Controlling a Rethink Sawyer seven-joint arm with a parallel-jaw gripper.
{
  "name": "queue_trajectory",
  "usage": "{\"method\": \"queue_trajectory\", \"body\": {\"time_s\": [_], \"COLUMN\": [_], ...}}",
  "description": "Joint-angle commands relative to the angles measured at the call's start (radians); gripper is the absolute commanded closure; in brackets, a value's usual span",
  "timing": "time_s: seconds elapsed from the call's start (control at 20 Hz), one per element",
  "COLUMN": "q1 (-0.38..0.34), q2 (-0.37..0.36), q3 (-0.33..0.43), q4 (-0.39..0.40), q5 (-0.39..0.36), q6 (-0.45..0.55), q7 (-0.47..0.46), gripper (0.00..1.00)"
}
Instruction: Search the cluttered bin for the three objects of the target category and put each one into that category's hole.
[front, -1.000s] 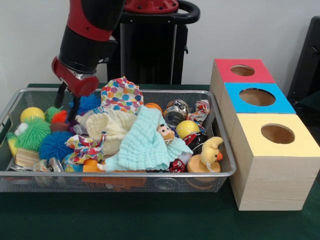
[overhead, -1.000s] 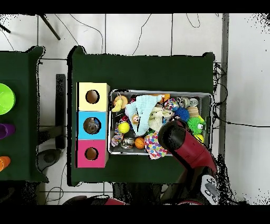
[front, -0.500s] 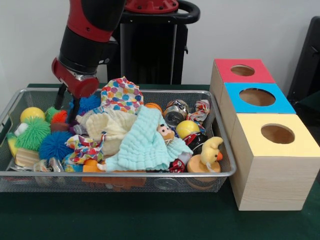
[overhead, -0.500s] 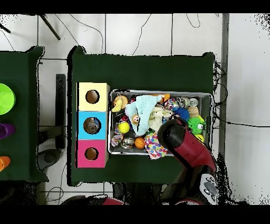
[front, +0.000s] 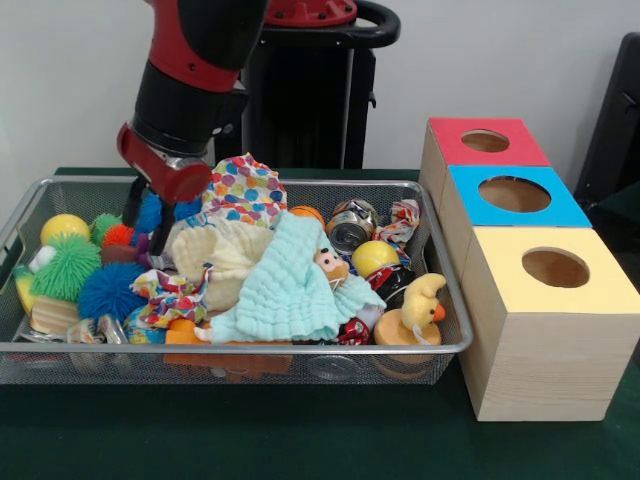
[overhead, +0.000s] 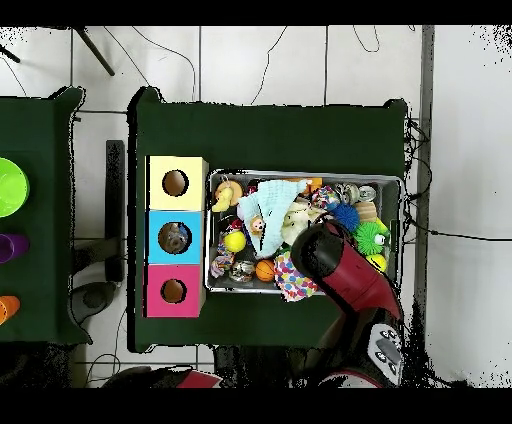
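Green table (front: 300, 440), wire bin (front: 240, 352), white wall (front: 520, 60)

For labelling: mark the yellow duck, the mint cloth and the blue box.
yellow duck (front: 423, 300), front view, on its body.
mint cloth (front: 290, 285), front view, mid-fold.
blue box (front: 560, 209), front view, top face beside the hole.

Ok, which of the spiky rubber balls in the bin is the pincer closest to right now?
The dark blue spiky ball at the bin's back, right at the pincer. The green and lighter blue ones lie farther forward.

Thick arm (front: 190, 70) in glossy red and black bands, red cuff at the wrist.
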Motion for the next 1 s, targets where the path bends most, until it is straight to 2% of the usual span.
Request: {"method": "queue_trajectory", "body": {"time_s": [0.05,1.0], "q1": [-0.004,-0.092], "q2": [0.043,0.083], "q3": [0.142,0.251], "q4": [-0.029,0.028], "q5": [0.048,-0.007], "q6": [0.014,-0.148], "q7": [0.223,0.233], "gripper": [0.0,0.0]}}
